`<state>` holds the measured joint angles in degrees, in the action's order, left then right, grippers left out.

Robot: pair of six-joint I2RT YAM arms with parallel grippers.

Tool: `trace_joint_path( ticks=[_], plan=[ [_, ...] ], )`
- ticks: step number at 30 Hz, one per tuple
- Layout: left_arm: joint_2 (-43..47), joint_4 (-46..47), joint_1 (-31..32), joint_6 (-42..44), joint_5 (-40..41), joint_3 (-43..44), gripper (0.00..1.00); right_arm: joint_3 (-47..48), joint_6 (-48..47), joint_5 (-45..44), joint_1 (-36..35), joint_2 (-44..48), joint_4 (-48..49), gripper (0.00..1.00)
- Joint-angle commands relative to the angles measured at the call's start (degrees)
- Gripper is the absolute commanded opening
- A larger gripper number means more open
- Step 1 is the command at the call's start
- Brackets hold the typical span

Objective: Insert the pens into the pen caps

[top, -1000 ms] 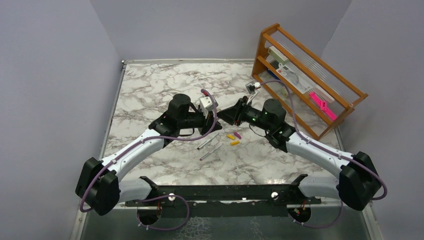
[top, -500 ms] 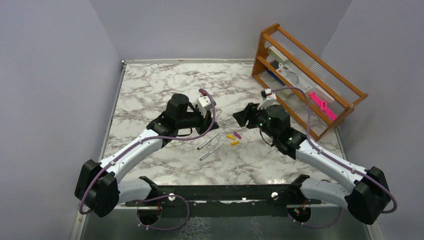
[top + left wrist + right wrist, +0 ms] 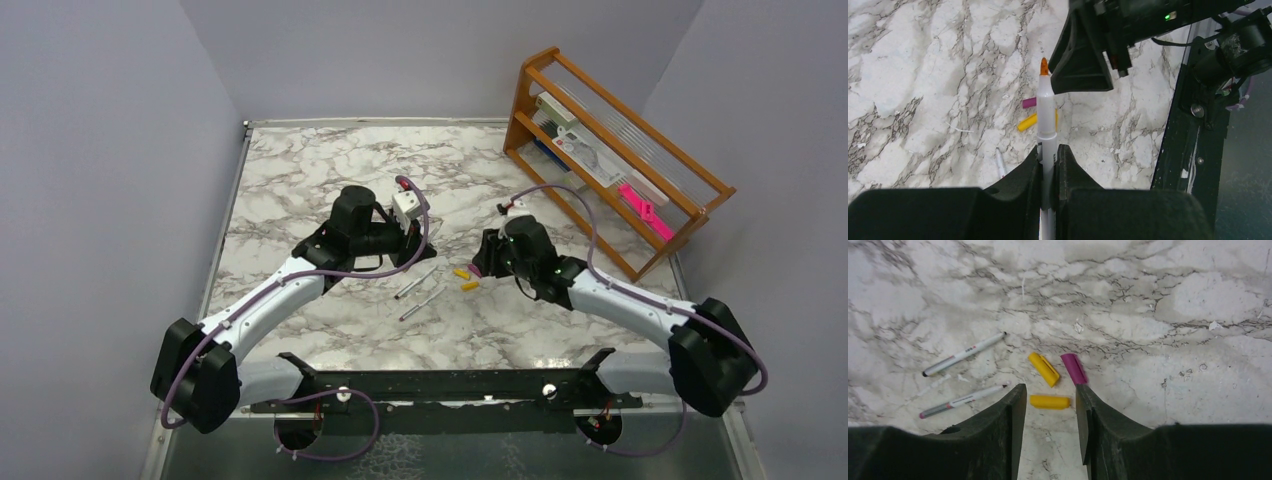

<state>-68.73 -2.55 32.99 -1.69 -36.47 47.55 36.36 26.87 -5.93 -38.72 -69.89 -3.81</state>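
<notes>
Three pens, three caps. The left gripper (image 3: 1049, 155) pinches the orange-tipped pen (image 3: 1046, 115), tip sticking straight out past its fingers, and only the left wrist view shows that. The right wrist view gives the rest: two loose pens (image 3: 964, 354) (image 3: 963, 401) lying near-parallel on the marble table (image 3: 1158, 310), a slanted yellow cap (image 3: 1044, 369), a magenta cap (image 3: 1074, 368), and a flat yellow cap (image 3: 1049, 401) lying untouched between the fingers of the spread-apart right gripper (image 3: 1049, 390).
</notes>
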Motion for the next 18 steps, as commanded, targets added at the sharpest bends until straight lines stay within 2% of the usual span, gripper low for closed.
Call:
trace_joint_path(
  ticks=[1, 6, 12, 18],
  plan=[
    [0.18, 0.73, -0.47, 0.76, -4.39, 0.59, 0.0, 4.14, -2.52, -0.23, -0.13, -5.19, -2.57, 0.39],
    [1.14, 0.87, -0.53, 1.68, -4.07, 0.03, 0.0, 6.16, -4.5, -0.5, -0.12, -8.92, -1.31, 0.38],
    [1.1, 0.06, -0.54, 2.75, -5.42, 0.15, 0.0, 10.19, -5.26, -2.06, -0.13, -15.0, -4.6, 0.38],
    [0.96, -0.23, -0.56, 2.48, -4.3, 0.23, 0.0, 10.44, -6.72, 0.89, -0.13, -18.87, -4.71, 0.38]
  ],
)
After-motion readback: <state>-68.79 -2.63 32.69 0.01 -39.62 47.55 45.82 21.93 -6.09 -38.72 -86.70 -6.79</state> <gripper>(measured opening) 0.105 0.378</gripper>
